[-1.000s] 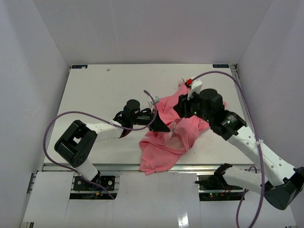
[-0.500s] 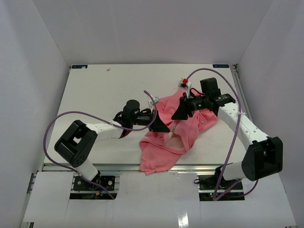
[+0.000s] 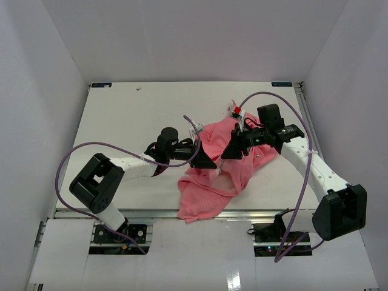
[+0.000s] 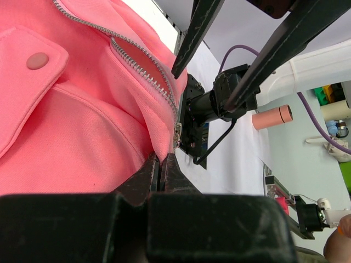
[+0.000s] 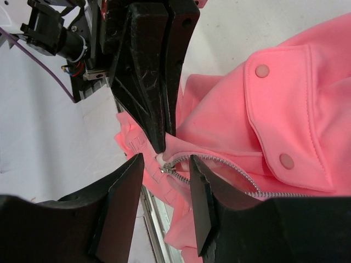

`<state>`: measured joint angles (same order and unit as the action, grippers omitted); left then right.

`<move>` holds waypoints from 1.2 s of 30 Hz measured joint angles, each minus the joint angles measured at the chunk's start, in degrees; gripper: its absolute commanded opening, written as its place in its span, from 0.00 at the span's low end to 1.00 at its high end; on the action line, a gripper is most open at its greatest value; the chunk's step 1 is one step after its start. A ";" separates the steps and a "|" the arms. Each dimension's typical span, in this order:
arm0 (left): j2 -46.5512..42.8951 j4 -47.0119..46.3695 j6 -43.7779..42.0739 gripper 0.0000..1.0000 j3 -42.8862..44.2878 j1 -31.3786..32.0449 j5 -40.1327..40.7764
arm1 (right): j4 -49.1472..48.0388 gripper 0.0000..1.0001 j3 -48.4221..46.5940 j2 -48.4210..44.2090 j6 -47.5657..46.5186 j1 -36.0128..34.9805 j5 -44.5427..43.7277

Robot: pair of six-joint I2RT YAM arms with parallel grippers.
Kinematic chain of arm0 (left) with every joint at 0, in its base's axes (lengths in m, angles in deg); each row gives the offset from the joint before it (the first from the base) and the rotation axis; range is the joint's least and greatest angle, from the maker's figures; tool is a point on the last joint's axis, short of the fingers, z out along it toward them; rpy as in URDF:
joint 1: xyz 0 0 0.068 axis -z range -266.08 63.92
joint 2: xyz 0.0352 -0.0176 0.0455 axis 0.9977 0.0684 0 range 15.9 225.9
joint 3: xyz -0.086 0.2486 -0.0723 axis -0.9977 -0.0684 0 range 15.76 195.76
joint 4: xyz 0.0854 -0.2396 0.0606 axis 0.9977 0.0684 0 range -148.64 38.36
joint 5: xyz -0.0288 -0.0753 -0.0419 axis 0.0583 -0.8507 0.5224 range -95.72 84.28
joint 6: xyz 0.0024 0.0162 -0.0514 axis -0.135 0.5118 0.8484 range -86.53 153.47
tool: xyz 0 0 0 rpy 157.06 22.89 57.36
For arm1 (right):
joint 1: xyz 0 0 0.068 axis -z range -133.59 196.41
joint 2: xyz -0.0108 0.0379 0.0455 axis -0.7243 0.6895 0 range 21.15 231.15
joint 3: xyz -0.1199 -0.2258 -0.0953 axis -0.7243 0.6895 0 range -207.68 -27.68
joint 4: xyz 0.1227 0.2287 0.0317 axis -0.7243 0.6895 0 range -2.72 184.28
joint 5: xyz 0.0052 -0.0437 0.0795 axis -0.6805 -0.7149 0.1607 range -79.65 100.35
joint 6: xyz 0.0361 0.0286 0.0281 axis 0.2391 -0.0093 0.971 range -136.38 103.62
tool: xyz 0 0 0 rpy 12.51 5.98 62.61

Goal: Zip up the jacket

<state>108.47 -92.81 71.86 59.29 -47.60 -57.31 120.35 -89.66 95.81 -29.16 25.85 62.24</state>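
The salmon-pink jacket lies crumpled right of the table's middle, its hem hanging over the near edge. My left gripper is shut on the jacket's fabric just below the bottom of the zipper; in the left wrist view the jaws pinch the pink edge under the metal slider. My right gripper is open. In the right wrist view its two fingers stand either side of the slider, not touching it. The zipper teeth run open to the right.
A small red-and-white item is part of the camera mount on my right gripper. The table's near metal rail runs under the hem. White walls close in the table on three sides. A pink cylinder shows beyond the table's near side.
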 measured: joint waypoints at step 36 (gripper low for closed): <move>0.00 1.18 1.18 0.00 -0.07 0.00 1.29 | -2.76 0.67 11.23 -16.53 15.22 -39.57 -68.33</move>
<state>108.47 -91.63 73.04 59.22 -47.60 -56.03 117.59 -78.42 79.28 -13.94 -13.72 -6.09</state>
